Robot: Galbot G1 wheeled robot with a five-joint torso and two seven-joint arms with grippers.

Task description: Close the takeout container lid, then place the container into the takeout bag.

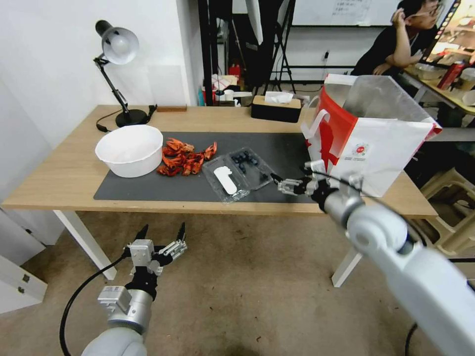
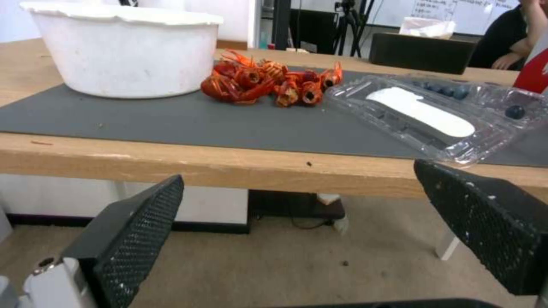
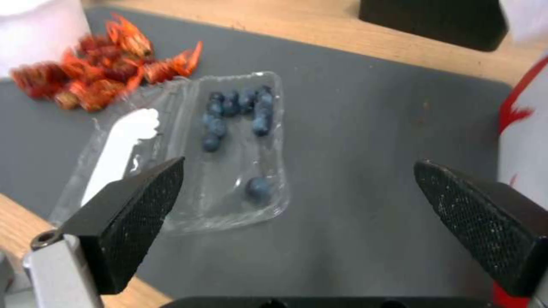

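Note:
The takeout container (image 1: 250, 167) lies open flat on the grey mat, with blue berries in its far half. The lid (image 1: 226, 182), marked by a white sticker, is the near half, by the table's front edge. My right gripper (image 1: 280, 184) hovers open just right of the container, at its near corner; in the right wrist view its fingers (image 3: 134, 214) frame part of the berry half (image 3: 239, 141) and bare mat. The takeout bag (image 1: 381, 148) stands open at the table's right end. My left gripper (image 1: 163, 228) hangs open in front of the table's front edge, facing the lid (image 2: 419, 112).
A large white bowl (image 1: 129, 148) sits on the left of the mat (image 1: 148, 185), with a pile of red crayfish (image 1: 185, 157) between it and the container. A black tissue box (image 1: 276, 108) and a desk lamp (image 1: 118, 49) stand at the back.

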